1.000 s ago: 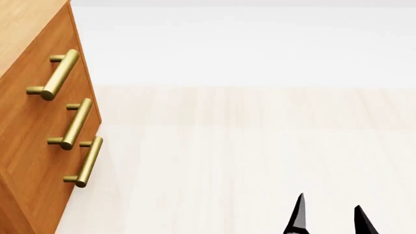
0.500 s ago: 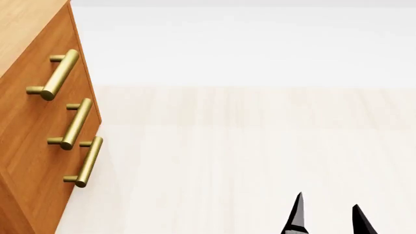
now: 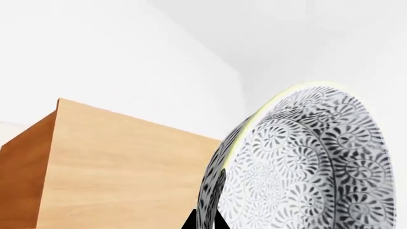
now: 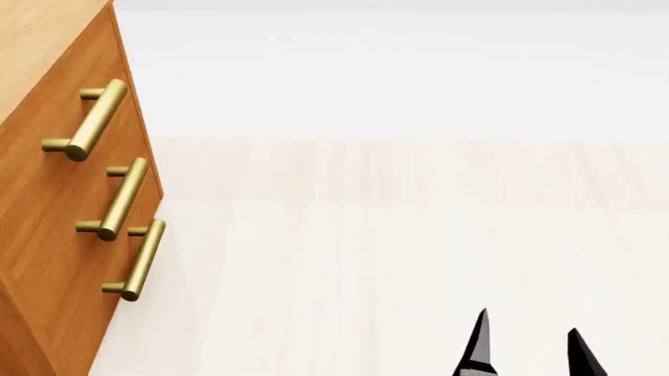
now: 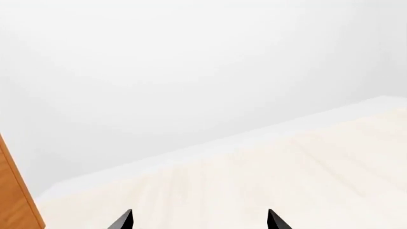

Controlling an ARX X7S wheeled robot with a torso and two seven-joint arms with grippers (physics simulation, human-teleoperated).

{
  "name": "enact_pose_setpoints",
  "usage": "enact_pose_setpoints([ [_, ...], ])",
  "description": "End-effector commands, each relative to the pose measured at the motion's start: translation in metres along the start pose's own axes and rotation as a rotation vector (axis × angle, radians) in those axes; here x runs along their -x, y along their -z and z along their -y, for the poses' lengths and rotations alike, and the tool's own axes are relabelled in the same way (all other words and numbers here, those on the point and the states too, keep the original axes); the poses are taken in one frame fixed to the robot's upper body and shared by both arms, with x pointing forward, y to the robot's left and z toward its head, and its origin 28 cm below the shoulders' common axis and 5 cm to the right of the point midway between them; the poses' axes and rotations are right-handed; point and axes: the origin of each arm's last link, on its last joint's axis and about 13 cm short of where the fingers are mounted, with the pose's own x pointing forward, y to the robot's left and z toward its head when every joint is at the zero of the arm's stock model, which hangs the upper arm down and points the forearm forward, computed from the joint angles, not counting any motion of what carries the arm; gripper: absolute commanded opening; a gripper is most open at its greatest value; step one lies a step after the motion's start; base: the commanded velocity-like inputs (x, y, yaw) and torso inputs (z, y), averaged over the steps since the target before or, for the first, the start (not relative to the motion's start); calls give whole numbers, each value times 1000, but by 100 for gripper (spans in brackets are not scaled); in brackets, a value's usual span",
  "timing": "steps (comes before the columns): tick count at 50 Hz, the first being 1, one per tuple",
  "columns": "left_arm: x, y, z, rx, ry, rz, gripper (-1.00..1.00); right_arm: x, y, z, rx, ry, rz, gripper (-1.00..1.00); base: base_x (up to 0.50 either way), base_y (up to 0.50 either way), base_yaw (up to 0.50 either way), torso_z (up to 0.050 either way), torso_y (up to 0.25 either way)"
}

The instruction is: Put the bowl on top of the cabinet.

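Note:
In the left wrist view the bowl (image 3: pixel 311 167), white with a dense grey-black floral pattern and a pale rim, stands on edge and fills much of the frame. My left gripper (image 3: pixel 205 222) is shut on the bowl's rim, one black fingertip on each side of the wall. Behind it lies the cabinet's (image 3: pixel 127 167) light wood top, with its orange-brown side beside it. The head view shows the cabinet (image 4: pixel 52 204) at the left with three brass bar handles (image 4: pixel 99 117). My right gripper (image 4: pixel 528 345) hangs open at the lower right, holding nothing. In its own view the right gripper (image 5: pixel 199 219) points at bare floor.
Pale wooden floor (image 4: pixel 418 258) stretches in front of the cabinet to a white wall (image 4: pixel 397 70). A sliver of the cabinet's edge (image 5: pixel 16 200) shows in the right wrist view.
The right gripper's fingertips have shifted very slightly in the head view. The cabinet has not moved.

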Motion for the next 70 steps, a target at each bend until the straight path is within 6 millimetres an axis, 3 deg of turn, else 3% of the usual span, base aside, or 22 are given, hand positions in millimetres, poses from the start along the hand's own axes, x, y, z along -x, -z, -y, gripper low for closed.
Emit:
enact_pose_setpoints([
  [1, -2, 3, -2, 23, -8, 2, -100, 0, -1, 1, -1, -2, 19, 100, 0, 0, 0, 0, 0],
  [14, -19, 20, -11, -17, -47, -60, -100, 1, -3, 2, -7, 2, 25, 100, 0, 0, 0, 1, 0],
  [34, -42, 30, -2, -81, -38, -120, -100, -4, 2, 2, 8, 11, 9, 100, 0, 0, 0, 0, 1],
  [70, -58, 49, 4, -170, -34, -170, -100, -5, 2, 2, 10, 17, 7, 100, 0, 0, 0, 0, 0],
])
